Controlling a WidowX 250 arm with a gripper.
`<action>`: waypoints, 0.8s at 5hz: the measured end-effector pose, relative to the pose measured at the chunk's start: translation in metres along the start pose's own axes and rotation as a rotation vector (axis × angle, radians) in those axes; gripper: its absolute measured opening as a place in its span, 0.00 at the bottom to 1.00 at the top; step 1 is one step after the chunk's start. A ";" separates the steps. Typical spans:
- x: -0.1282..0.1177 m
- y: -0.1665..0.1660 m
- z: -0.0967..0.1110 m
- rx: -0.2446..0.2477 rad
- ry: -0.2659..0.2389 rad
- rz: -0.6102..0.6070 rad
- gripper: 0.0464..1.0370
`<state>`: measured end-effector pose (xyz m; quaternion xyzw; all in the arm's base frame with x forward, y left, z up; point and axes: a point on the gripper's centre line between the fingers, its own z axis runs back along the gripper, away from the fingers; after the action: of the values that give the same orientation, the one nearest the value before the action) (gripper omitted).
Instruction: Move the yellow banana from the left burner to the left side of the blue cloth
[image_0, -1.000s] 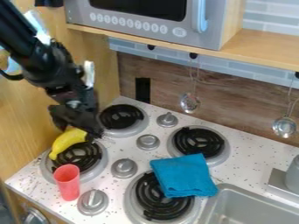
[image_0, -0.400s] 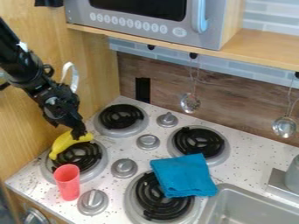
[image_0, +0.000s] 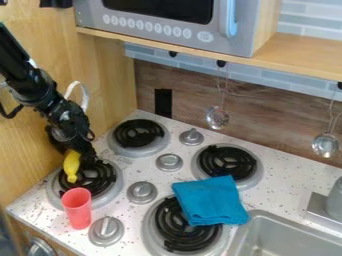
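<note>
The speckled counter (image_0: 284, 182) ran below the grey microwave (image_0: 194, 45), with the sink (image_0: 287, 237) at its lower right and the folded blue cloth (image_0: 210, 200) lying partly over the burner (image_0: 177, 225) beside that sink. At the left, the black pincer (image_0: 88, 156) hung low over another burner (image_0: 100, 181), right at the yellow banana (image_0: 71, 166), though how far open it was, and whether it gripped the banana, could not be told. The red cup (image_0: 77, 207) stood just below the banana in view, and the banana, partly hidden by the pincer, was over that burner's upper-left part.
</note>
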<state>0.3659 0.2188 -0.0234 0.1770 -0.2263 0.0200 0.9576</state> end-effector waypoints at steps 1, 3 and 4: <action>0.003 -0.001 -0.004 -0.027 0.009 -0.001 0.91; -0.001 -0.002 -0.005 -0.065 0.000 0.046 0.58; -0.011 0.000 0.005 -0.028 0.003 0.082 0.58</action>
<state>0.3538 0.2170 -0.0240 0.1539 -0.2320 0.0565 0.9588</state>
